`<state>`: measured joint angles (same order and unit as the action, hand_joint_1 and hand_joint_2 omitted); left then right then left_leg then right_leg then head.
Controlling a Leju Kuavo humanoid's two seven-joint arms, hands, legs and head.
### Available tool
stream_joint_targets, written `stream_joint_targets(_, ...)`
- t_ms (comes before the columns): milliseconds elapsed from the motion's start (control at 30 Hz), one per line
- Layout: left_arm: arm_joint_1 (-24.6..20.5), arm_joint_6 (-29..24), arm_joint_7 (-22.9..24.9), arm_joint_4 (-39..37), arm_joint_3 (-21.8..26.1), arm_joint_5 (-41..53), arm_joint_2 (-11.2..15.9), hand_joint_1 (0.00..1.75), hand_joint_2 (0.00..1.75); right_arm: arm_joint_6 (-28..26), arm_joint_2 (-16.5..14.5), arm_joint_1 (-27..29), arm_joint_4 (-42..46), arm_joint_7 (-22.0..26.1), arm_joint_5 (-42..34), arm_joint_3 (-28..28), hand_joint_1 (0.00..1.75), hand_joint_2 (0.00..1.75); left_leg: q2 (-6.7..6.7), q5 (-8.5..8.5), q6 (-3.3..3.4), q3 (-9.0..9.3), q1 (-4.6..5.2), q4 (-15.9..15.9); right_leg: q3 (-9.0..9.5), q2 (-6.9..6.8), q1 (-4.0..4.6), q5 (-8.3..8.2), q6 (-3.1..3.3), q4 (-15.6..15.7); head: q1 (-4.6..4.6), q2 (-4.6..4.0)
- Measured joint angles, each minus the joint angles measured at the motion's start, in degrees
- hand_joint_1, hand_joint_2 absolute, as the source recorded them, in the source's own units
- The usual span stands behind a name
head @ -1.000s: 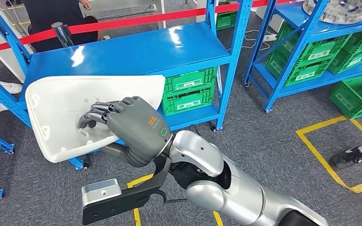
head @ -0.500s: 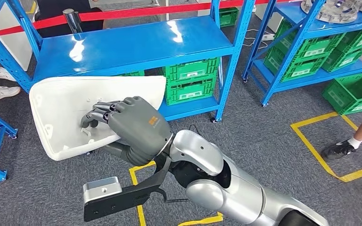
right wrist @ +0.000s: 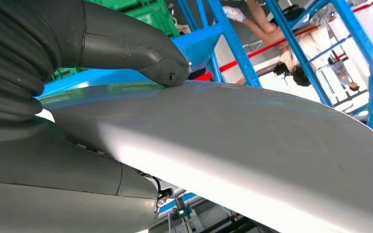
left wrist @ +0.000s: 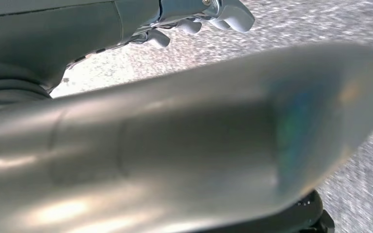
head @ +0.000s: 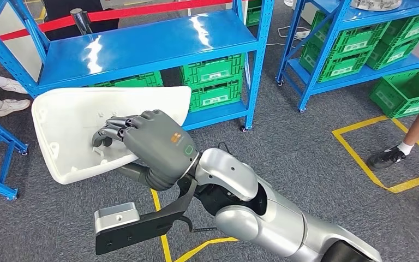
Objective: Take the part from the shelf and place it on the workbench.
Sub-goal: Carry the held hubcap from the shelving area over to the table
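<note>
head view puts the large white moulded plastic part (head: 87, 123) low in the picture's left half, in front of the blue metal shelf unit (head: 147, 49) and held above the grey carpet floor (head: 305, 136). it is one broad, shallow panel with rounded corners, a raised rim and a few small bosses and holes on its inner face, tapering toward its right end. the right hand (head: 150, 143), dark grey with an orange mark on its back, grips the panel at its near edge: the fingers (head: 109, 131) lie curled on the inner face while the palm sits over the rim, so the part spreads out to the left of and beyond the hand. in the right wrist view the thick grey thumb (right wrist: 141, 53) presses on the part's smooth curved outer surface (right wrist: 252, 141). left wrist view shows a blurred silver arm surface and some pale fingers (left wrist: 223, 12) of the left hand (left wrist: 189, 22) over the carpet; whether they hold anything i cannot tell. one part is visible. two blue shelf units stand behind, the second (head: 354, 38) at the right, both carrying green plastic crates (head: 213, 82). yellow floor tape (head: 371, 158) marks the carpet.
</note>
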<state>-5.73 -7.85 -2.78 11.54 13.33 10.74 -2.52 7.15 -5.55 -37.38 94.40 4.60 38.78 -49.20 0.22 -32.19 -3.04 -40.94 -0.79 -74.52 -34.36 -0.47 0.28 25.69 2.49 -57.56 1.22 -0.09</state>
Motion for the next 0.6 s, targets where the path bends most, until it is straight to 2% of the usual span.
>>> stream_joint_targets(33,0.0,0.0,0.0,0.0,0.0,0.0,0.0,0.00,0.00,0.0,0.0,0.0,0.0,0.0,-0.1,0.0,1.75,1.75,0.00,1.52,0.09,1.59,0.01,0.8,-0.96,-0.01,0.02,-0.66,-0.10,-0.1,0.00,0.00)
stream_joint_targets(67,0.0,0.0,-0.1,0.0,0.0,0.0,0.0,0.00,0.00,0.0,0.0,0.0,0.0,-0.1,-0.4,-0.1,1.75,1.75,-0.02,2.84,0.28,4.17,0.02,3.4,-1.81,-0.01,0.03,-1.29,-0.23,-0.3,0.00,0.00)
stream_joint_targets(100,0.0,0.0,-0.2,0.0,0.0,0.0,0.1,0.00,0.00,0.0,0.0,-0.1,0.0,-0.2,-0.6,-0.1,1.75,1.75,-0.03,3.11,0.51,7.52,0.10,7.5,-2.50,0.00,0.09,-1.83,-0.43,-0.4,0.00,0.00)
stream_joint_targets(133,-0.1,0.0,-0.4,0.1,0.0,0.0,0.1,0.00,0.00,-0.1,0.0,-0.1,0.0,-0.3,-0.8,-0.1,1.75,1.75,-0.07,2.53,0.80,10.65,0.23,11.8,-3.00,-0.03,0.15,-2.34,-0.67,-0.6,-0.02,0.00)
stream_joint_targets(167,-0.1,0.0,-0.5,0.1,0.0,0.0,0.1,0.00,0.00,-0.2,0.0,-0.2,0.0,-0.5,-1.0,-0.1,1.75,1.75,-0.09,1.69,1.12,12.73,0.39,15.1,-3.30,-0.08,0.18,-2.89,-0.93,-0.6,-0.03,0.00)
stream_joint_targets(200,-0.1,0.0,-0.7,0.2,0.0,0.0,0.1,0.00,0.00,-0.3,0.0,-0.4,0.0,-0.6,-1.2,-0.2,1.75,1.75,-0.12,1.02,1.47,13.76,0.59,17.1,-3.49,-0.16,0.18,-3.44,-1.24,-0.5,-0.03,0.01)
stream_joint_targets(267,0.1,0.0,-0.9,0.1,0.0,0.0,0.0,0.00,0.00,-0.4,0.1,-0.5,0.0,-0.9,-1.3,-0.2,1.75,1.75,0.00,1.65,2.37,13.09,0.59,17.8,-3.87,-0.14,0.13,-4.28,-1.89,-0.4,0.03,0.01)
stream_joint_targets(300,0.2,0.0,-0.9,0.1,0.0,0.0,0.0,0.00,0.00,-0.4,0.2,-0.6,0.0,-1.1,-1.4,-0.2,1.75,1.75,0.12,2.26,2.86,12.65,0.49,17.8,-4.31,0.01,0.08,-3.55,-2.28,-0.9,0.03,0.01)
stream_joint_targets(333,0.3,0.0,-1.0,0.1,0.0,0.0,0.0,0.00,0.00,-0.4,0.3,-0.6,0.0,-1.3,-1.5,-0.2,1.75,1.75,0.26,2.95,3.33,12.05,0.34,17.9,-4.98,0.18,0.01,-1.75,-2.67,-2.3,-0.04,0.00)
stream_joint_targets(367,0.3,0.0,-1.2,0.0,0.0,0.1,0.0,0.00,0.00,-0.4,0.4,-0.7,0.0,-1.5,-1.6,-0.2,1.75,1.75,0.39,3.64,3.67,11.33,0.28,17.9,-5.86,0.33,-0.17,1.01,-3.04,-4.9,-0.08,0.00)
stream_joint_targets(400,0.4,0.0,-1.4,0.0,0.1,0.2,0.0,0.00,0.00,-0.5,0.5,-0.7,0.0,-1.7,-1.7,-0.2,1.75,1.75,0.39,4.27,3.89,10.47,0.28,17.9,-6.87,0.40,-0.31,4.00,-3.42,-8.5,-0.21,0.00)
stream_joint_targets(433,0.4,0.0,-1.7,0.0,0.1,0.4,0.1,0.00,0.00,-0.5,0.6,-0.7,0.0,-1.9,-1.8,-0.2,1.75,1.75,0.41,4.89,3.96,9.56,0.28,17.8,-7.70,0.42,-0.47,6.11,-3.73,-12.4,-0.26,0.00)
stream_joint_targets(467,0.5,0.0,-2.0,0.0,0.1,0.5,0.0,0.00,0.00,-0.5,0.7,-0.7,0.0,-2.0,-1.9,-0.2,1.75,1.75,0.43,5.49,3.92,8.65,0.28,17.8,-8.16,0.42,-0.60,6.80,-3.96,-15.5,-0.26,0.00)
stream_joint_targets(500,0.5,0.0,-2.4,0.0,0.1,0.7,0.0,0.00,0.00,-0.5,0.9,-0.7,0.0,-2.2,-2.0,-0.2,1.75,1.75,0.46,6.03,3.82,7.78,0.26,17.6,-7.98,0.41,-0.72,6.08,-4.11,-17.2,-0.27,0.00)
stream_joint_targets(533,0.6,0.0,-2.6,0.0,0.1,0.7,0.0,0.00,0.00,-0.5,1.0,-0.7,0.0,-2.3,-2.1,-0.2,1.75,1.75,0.50,6.55,3.65,6.96,0.22,17.5,-6.86,0.41,-0.84,4.43,-4.19,-16.9,-0.27,0.00)
stream_joint_targets(567,0.6,0.0,-2.8,0.0,0.1,0.7,0.0,0.00,0.00,-0.5,1.0,-0.7,0.0,-2.4,-2.1,-0.2,1.75,1.75,0.53,7.00,3.43,6.23,0.17,17.3,-4.68,0.40,-0.95,2.83,-4.22,-14.6,-0.27,0.00)
stream_joint_targets(600,0.6,0.0,-2.9,0.0,0.1,0.7,-0.1,0.00,0.00,-0.5,1.0,-0.7,0.1,-2.5,-2.1,-0.2,1.75,1.75,0.53,7.37,3.15,5.61,0.16,17.0,-1.77,0.40,-1.01,2.29,-4.18,-10.9,-0.27,0.00)
